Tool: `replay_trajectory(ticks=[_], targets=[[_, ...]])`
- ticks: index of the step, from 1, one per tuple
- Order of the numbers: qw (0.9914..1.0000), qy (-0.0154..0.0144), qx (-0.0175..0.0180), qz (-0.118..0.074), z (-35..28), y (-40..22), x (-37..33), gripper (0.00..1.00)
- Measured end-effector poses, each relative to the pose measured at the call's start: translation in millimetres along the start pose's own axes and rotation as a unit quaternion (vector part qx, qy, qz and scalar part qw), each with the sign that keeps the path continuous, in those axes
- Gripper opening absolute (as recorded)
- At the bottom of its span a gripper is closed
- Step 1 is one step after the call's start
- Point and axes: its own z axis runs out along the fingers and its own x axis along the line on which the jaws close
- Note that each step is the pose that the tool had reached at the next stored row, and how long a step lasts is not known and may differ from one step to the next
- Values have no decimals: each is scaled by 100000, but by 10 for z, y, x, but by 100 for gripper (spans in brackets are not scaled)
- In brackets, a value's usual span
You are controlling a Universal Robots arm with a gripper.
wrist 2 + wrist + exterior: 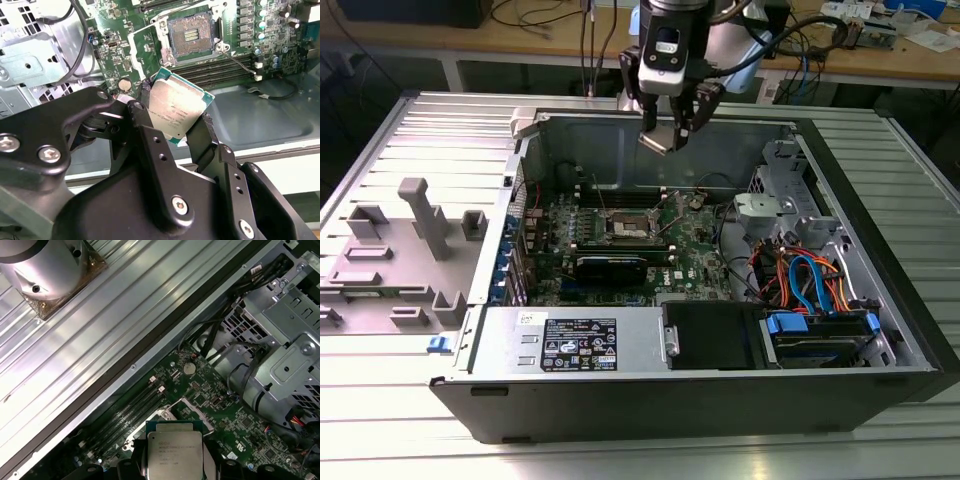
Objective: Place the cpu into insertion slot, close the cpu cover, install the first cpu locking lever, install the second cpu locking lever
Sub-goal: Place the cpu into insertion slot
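1. Two black fingers (pixel 150 135) of the tool (pixel 175 122) pinch the cpu (pixel 175 107) by opposite edges. Its silver lid faces the camera in both wrist views, with a thin green rim showing round it.
2. One judgement on handling: the chip looks light, thin and stiff, and its smooth metal lid could slip under a weak grip. The underside contacts are probably the fragile part. An edge hold like this one seems the right place to take it, rather than the flat faces.
3. Held high, the cpu (pixel 660 140) hangs in the air over the open case (pixel 620 400), touching nothing below. In the exterior view the tool (pixel 670 135) sits over the far part of the case. In the second wrist view the chip lies at an angle to the slot's square.
4. Below it, the slot (pixel 192 35) lies bare: a dark square with a fine contact grid, rimmed by a silvery frame. Those contacts look easy to bend, so a tilted or sliding touch would be a risk.
5. Just beside the slot, the cover (pixel 142 50) appears swung open, lying over the board (pixel 690 250).
6. Farther off, at the exterior view's right, a metal cage (pixel 765 205) stands by orange and blue cables (pixel 800 275).
7. Farthest out, the ribbed metal bench (pixel 420 120) carries the case and, at the exterior view's left, a grey fixture (pixel 420 215).
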Motion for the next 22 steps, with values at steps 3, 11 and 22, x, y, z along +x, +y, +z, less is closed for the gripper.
replay_trajectory(ticks=[3, 11, 22], targets=[[99999, -29, -1, 337, 12, -1, 0, 54], [99901, -351, -83, 4433, 36, -4, 0, 54], [99579, -723, -168, 9135, 41, -5, 0, 54]])
